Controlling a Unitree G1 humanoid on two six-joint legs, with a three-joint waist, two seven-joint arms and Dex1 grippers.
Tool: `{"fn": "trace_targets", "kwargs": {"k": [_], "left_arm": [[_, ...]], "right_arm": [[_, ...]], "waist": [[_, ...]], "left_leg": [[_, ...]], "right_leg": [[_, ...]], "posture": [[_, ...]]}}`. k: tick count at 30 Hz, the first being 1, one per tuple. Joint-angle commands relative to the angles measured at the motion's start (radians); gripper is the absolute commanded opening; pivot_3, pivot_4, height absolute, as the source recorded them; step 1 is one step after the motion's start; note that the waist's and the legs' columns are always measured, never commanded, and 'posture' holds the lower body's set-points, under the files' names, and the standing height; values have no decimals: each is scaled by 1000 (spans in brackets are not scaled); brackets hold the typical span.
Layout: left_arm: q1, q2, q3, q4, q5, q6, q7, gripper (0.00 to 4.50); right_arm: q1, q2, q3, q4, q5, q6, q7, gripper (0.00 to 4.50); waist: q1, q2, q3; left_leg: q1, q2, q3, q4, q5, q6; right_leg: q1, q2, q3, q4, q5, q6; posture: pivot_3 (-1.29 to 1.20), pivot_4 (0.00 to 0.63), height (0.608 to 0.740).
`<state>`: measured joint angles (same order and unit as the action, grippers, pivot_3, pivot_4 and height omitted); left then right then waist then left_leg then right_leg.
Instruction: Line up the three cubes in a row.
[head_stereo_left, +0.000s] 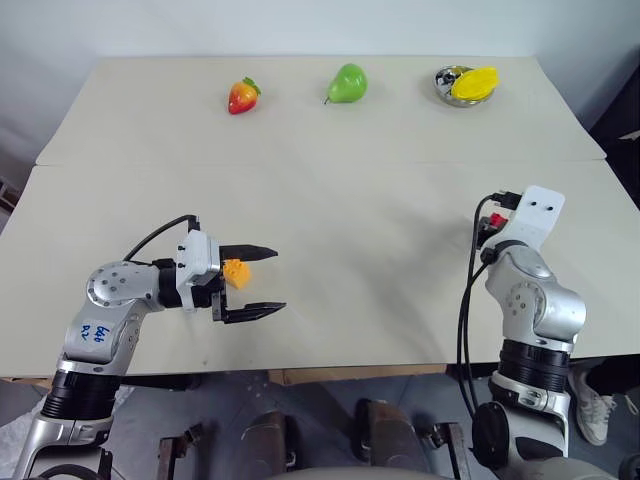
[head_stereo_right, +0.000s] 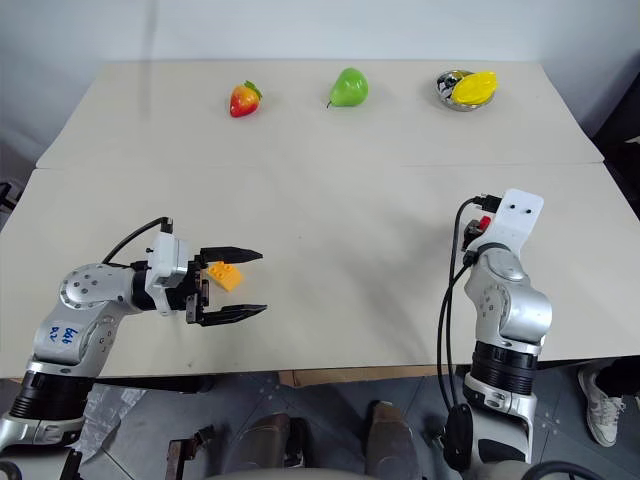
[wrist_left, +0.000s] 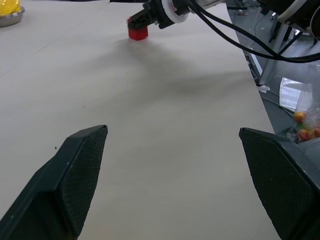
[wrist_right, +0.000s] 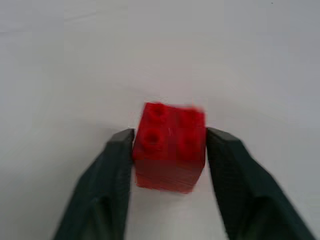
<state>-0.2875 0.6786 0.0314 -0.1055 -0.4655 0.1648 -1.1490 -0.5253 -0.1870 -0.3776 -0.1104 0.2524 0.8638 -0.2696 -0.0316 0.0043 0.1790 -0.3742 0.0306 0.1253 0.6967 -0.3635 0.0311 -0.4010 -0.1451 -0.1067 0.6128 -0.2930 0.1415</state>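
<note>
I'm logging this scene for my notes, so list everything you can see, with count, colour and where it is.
Red brick: one, red, on the table's right side, between the right gripper's fingers.
Orange-yellow brick: one, on the table beneath the left gripper's open fingers, not gripped.
Strawberry toy: one, red and orange, far side of the table, left.
Pear toy: one, green, far side, middle.
Metal bowl: one, silver, far right, holding a yellow item.
Table: one, beige.
Left gripper: one, black fingers, open, pointing right.
Right gripper: one, black fingers, shut on the red brick.
</note>
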Motion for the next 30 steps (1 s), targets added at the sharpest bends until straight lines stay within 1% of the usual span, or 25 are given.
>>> {"fn": "trace_targets", "kwargs": {"k": [1, 3, 4, 6, 8, 9, 10, 11, 12, 14, 15, 16, 18, 21, 23, 26, 30], "left_arm": [[0, 13, 26, -29, -3, -16, 0, 4500], [4, 17, 30, -30, -1, -19, 0, 4500], [8, 20, 37, -32, -4, -20, 2, 4500], [14, 24, 53, -32, -11, -19, 6, 4500], [18, 26, 61, -26, -13, -19, 6, 4500], [22, 26, 63, -25, -11, -20, 4, 4500], [29, 27, 64, -29, -10, -20, 1, 4500], [34, 28, 66, -34, -10, -19, 1, 4500], [36, 27, 69, -36, -12, -17, 3, 4500], [41, 24, 79, -47, -19, -8, 14, 4500], [44, 22, 84, -53, -22, -8, 20, 4500], [55, 21, 87, -63, -24, -9, 23, 4500], [77, 20, 91, -83, -24, -11, 28, 4500], [115, 24, 108, -119, -33, 2, 39, 4500], [133, 29, 124, -134, -39, 12, 50, 4500], [143, 35, 143, -142, -48, 22, 59, 4500], [151, 41, 156, -148, -52, 30, 60, 4500]], "right_arm": [[-14, 7, -2, -46, 14, 21, 13, 1461], [-20, 14, 0, -56, 59, 31, 67, 1461], [-16, -19, 35, -68, 93, 40, 159, 1461], [5, -132, 143, -88, 164, 48, 423, 1461], [28, -273, 246, -89, 207, -1, 707, 1461], [35, -346, 295, -71, 205, -55, 843, 1461], [28, -414, 335, -16, 186, -148, 983, 1461], [10, -467, 373, 51, 162, -236, 1102, 1461], [-20, -506, 416, 127, 123, -323, 1191, 1461], [-95, -538, 480, 281, 79, -511, 1386, 1461], [-134, -540, 506, 358, 53, -594, 1452, 1461], [-178, -526, 521, 454, 29, -711, 1515, 1461], [-254, -506, 548, 631, -29, -874, 1577, 1461], [-331, -472, 539, 837, -13, -1013, 1768, 1461], [-372, -459, 541, 957, -30, -1078, 1854, 1461], [-388, -477, 619, 1054, -56, -1208, 1883, 1461], [-429, -461, 634, 1142, -47, -1248, 1884, 1461]], "waist": [[0, 0, 0], [1, 0, 0], [0, 0, 0], [0, 0, 0], [0, 1, 1], [0, 1, 1], [2, 1, 1], [3, 1, 1], [3, 1, 1], [2, 0, 1], [1, 0, 1], [0, 0, 1], [-6, 0, 1], [-7, 0, 1], [-6, 0, 1], [1, 0, 2], [1, 0, 2]], "left_leg": [[0, 0, 0, 0, 0, 0], [0, 0, 0, 0, 0, 0], [0, 0, 0, 0, 0, 0], [0, 0, 0, 0, 0, 0], [0, 0, 0, -1, 0, 0], [0, 0, 0, -1, 0, 0], [0, 0, 0, -2, 0, 0], [0, -1, 0, -2, 0, 0], [0, -1, 0, -2, 0, 1], [0, -2, 1, -1, -1, 1], [0, -2, 2, -1, -1, 2], [0, -2, 2, -1, -1, 1], [0, -1, 3, -1, -1, 1], [0, -1, 3, -1, -1, 1], [0, 0, 3, 0, -1, 1], [0, 2, 1, 0, -1, 1], [1, 1, -1, 2, -1, 1]], "right_leg": [[0, 0, 0, 0, 0, 0], [0, 0, 0, 0, 0, 0], [0, 0, 0, 0, 0, 0], [0, 0, 0, 0, 0, 0], [0, 0, 0, -1, 0, 0], [-1, 0, 0, -1, 0, 0], [-1, 1, 0, -2, 0, 0], [-1, 1, 0, -3, 0, 0], [0, 1, 0, -3, 0, 0], [0, 0, 0, -5, 1, 1], [0, 0, 0, -5, 1, 2], [0, 0, 0, -5, 1, 2], [0, 1, 0, -5, 1, 2], [0, 1, -1, -5, 1, 2], [1, 1, -1, -5, 1, 2], [1, -1, -2, -4, 1, 2], [5, -2, -4, -4, 1, 2]], "posture": [[0, 150, 740], [0, 150, 740], [0, 150, 740], [0, 150, 740], [0, 150, 740], [0, 150, 740], [0, 150, 740], [0, 150, 740], [0, 150, 740], [0, 150, 740], [0, 150, 740], [0, 150, 740], [0, 150, 740], [0, 150, 740], [0, 150, 740], [0, 150, 740], [0, 150, 740]]}}
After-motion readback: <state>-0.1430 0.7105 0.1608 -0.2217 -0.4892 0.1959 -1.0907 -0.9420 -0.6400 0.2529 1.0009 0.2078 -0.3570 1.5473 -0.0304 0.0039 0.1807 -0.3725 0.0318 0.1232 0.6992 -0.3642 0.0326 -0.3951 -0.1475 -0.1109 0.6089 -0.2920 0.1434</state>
